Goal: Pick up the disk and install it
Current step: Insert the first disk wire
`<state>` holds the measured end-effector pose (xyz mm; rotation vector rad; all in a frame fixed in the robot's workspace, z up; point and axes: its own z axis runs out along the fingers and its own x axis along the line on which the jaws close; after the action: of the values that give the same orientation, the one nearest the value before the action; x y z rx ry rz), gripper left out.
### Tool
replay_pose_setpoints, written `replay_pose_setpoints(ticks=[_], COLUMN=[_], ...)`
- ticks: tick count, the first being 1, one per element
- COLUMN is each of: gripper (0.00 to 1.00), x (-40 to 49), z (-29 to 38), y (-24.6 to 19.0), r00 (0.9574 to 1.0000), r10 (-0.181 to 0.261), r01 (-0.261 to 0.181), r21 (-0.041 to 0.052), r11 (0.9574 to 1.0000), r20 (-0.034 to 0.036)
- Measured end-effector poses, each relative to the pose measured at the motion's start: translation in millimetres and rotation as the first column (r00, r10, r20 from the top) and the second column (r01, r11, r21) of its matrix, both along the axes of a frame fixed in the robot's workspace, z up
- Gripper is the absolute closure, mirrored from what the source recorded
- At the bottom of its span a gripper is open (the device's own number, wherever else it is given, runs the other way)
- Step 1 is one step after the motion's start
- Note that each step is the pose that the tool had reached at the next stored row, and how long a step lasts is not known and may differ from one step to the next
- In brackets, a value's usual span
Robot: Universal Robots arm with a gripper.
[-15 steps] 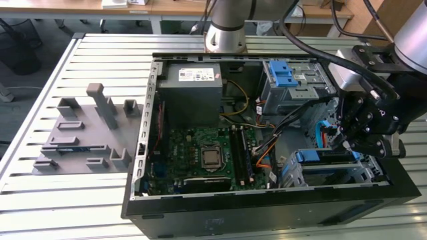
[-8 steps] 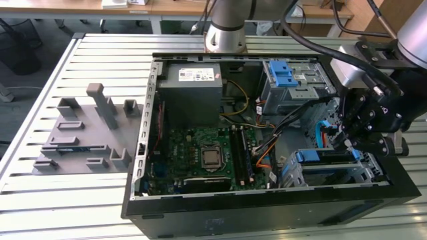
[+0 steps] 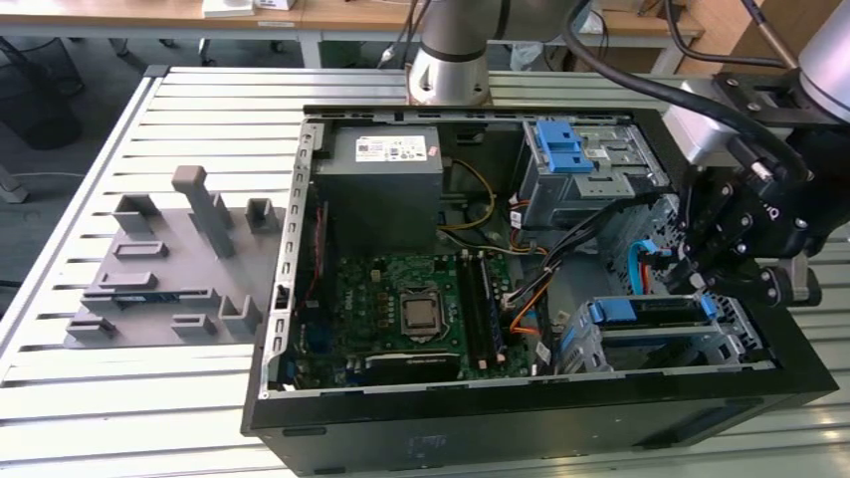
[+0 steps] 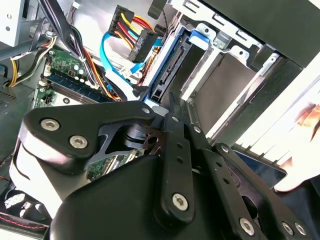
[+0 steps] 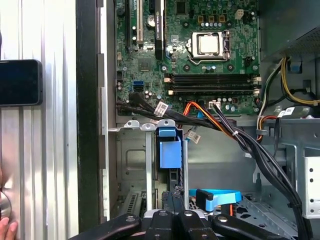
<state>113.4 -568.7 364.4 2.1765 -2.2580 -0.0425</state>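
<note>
A slatted metal table carries an open black computer case, lying on its side, and the arm reaches over the case from the exterior view's right. Inside the case, the grey power-supply box sits at the far side, and the green motherboard lies below it in the exterior view. On the table, at the exterior view's left of the case, rests a grey fixture plate with several upright blocks. A metal drive cage stands in the case's near corner at the exterior view's right. The disk is inside this cage; its blue carrier end shows between the cage walls in the first wrist view, and its connector edge with the blue rail shows in the second wrist view. The gripper hangs just above the cage, near the disk's end. Its two fingers come together at the tips and nothing is seen between them. A light blue flat cable curves beside the disk. A person's hand lies on the table outside the case wall, near a dark flat device.
</note>
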Motion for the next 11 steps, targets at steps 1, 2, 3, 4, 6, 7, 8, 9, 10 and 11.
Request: replay_pose_setpoints(ticks=[1,2,3,4,6,7,8,9,10,11], gripper=[0.89,0.89,0.89,0.89,0.89,0.89,0.89,0.89,0.89,0.89], x=[0.4,1.4,3.0,5.1,9.2,10.8,12.2,17.1,18.2,18.2], z=[0.1,0.2,0.1,0.1,0.0,0.0,-0.1,-0.1,-0.1,-0.1], y=[0.0,0.0,0.0,0.0,0.2,0.3,0.4,3.4,6.4,8.0], r00=[1.0000,1.0000,1.0000,1.0000,1.0000,1.0000,1.0000,1.0000,1.0000,1.0000], r10=[0.000,0.000,0.000,0.000,0.000,0.000,0.000,0.000,0.000,0.000], r01=[0.000,0.000,0.000,0.000,0.000,0.000,0.000,0.000,0.000,0.000], r21=[-0.0001,-0.0003,-0.0002,-0.0001,-0.0002,-0.0002,-0.0001,-0.0002,-0.0001,-0.0004], r11=[1.0000,1.0000,1.0000,1.0000,1.0000,1.0000,1.0000,1.0000,1.0000,1.0000], r20=[0.0000,0.0000,0.0000,0.0000,0.0000,0.0000,0.0000,0.0000,0.0000,0.0000])
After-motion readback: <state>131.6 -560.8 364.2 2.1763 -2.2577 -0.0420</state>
